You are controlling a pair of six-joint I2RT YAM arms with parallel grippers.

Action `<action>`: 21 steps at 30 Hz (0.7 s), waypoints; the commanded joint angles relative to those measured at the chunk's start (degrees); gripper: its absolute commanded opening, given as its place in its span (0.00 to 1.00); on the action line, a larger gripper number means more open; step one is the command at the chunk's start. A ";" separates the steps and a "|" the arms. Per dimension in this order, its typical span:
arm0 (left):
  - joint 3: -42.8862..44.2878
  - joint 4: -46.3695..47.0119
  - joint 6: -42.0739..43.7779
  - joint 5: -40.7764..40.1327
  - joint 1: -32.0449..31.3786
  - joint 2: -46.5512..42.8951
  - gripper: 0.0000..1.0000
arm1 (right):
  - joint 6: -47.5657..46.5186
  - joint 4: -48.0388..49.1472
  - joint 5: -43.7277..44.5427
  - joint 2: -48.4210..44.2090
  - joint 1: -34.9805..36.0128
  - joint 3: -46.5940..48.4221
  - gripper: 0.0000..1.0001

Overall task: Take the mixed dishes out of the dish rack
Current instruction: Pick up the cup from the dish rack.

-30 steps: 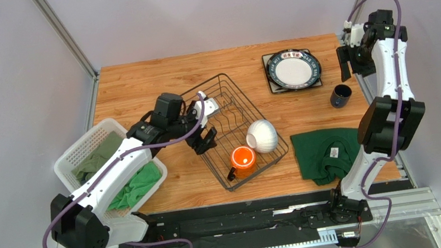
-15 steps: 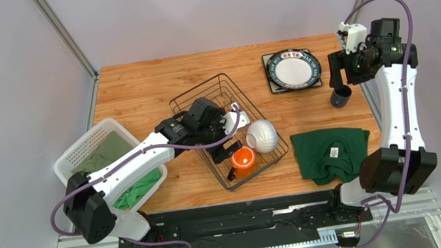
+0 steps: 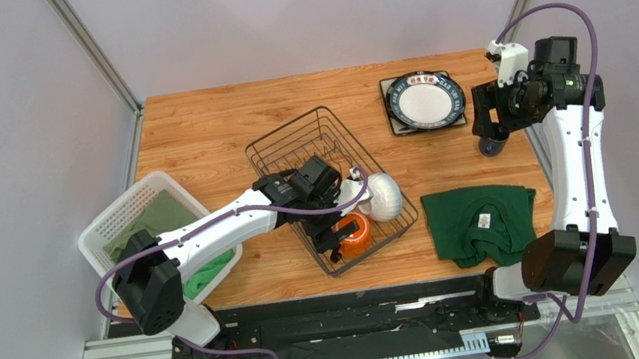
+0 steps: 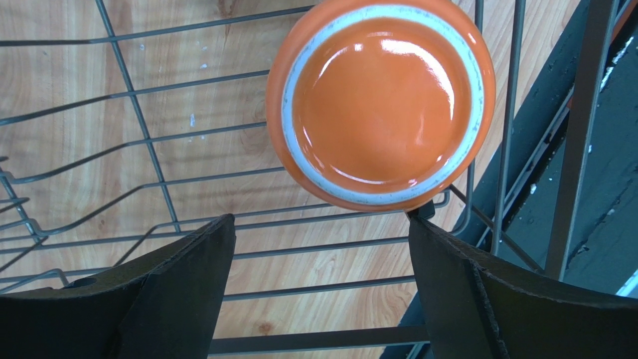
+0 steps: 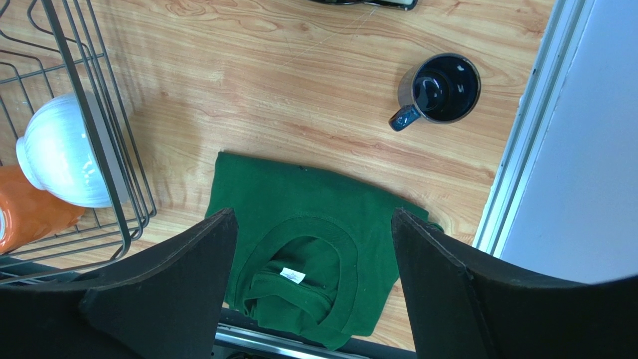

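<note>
The black wire dish rack stands at mid-table with a white ribbed bowl and an orange mug in its near end. My left gripper hangs open inside the rack, just short of the orange mug, whose closed base faces the fingers; nothing lies between them. My right gripper hovers open and empty over the right side, partly covering the dark blue mug. That mug stands upright on the wood. A round dark-rimmed plate lies on a square plate at the back.
A folded green cloth lies at the near right, nearer the front than the right fingers. A white slotted basket with green cloths stands at the left. The table's metal edge rail runs close beside the blue mug.
My left gripper moved from the rack's left side toward the near end, up to the orange mug, and opened wider. The right arm rose and moved a short way to over the blue mug.
</note>
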 commanded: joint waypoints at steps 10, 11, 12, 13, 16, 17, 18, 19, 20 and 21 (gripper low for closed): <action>0.11 -0.02 -3.58 1.81 -0.18 -4.04 0.91 | 1.89 2.84 -0.59 -1.46 0.33 -3.49 0.78; -0.06 -0.10 -3.58 1.90 -0.18 -4.65 0.91 | 1.98 3.10 -0.59 -1.46 0.24 -3.66 0.78; -0.33 -0.02 -3.75 2.25 -0.18 -4.92 0.91 | 2.07 3.19 -0.68 -1.38 0.24 -3.93 0.77; -0.42 0.07 -3.93 2.42 -0.18 -5.10 0.91 | 2.15 3.11 -0.77 -1.29 0.33 -4.19 0.77; -0.42 0.07 -4.81 3.56 -0.27 -5.10 0.91 | 2.51 3.19 -1.38 -1.20 0.50 -4.72 0.76; -0.24 0.07 -5.07 4.09 -0.36 -4.84 0.91 | 2.77 3.45 -1.47 -1.11 0.59 -4.98 0.76; -0.15 0.16 -5.51 4.36 -0.36 -4.66 0.91 | 2.86 3.63 -1.47 -1.20 0.59 -5.16 0.76; -0.33 0.33 -5.86 4.62 -0.62 -4.40 0.91 | 2.94 3.63 -1.47 -1.11 0.85 -5.59 0.76; -0.42 0.34 -6.04 5.32 -0.71 -4.22 0.91 | 2.94 3.63 -1.30 -1.20 1.03 -5.77 0.76; -0.77 0.77 -6.74 5.59 -0.89 -3.96 0.91 | 3.03 3.63 -1.30 -1.38 1.12 -5.95 0.76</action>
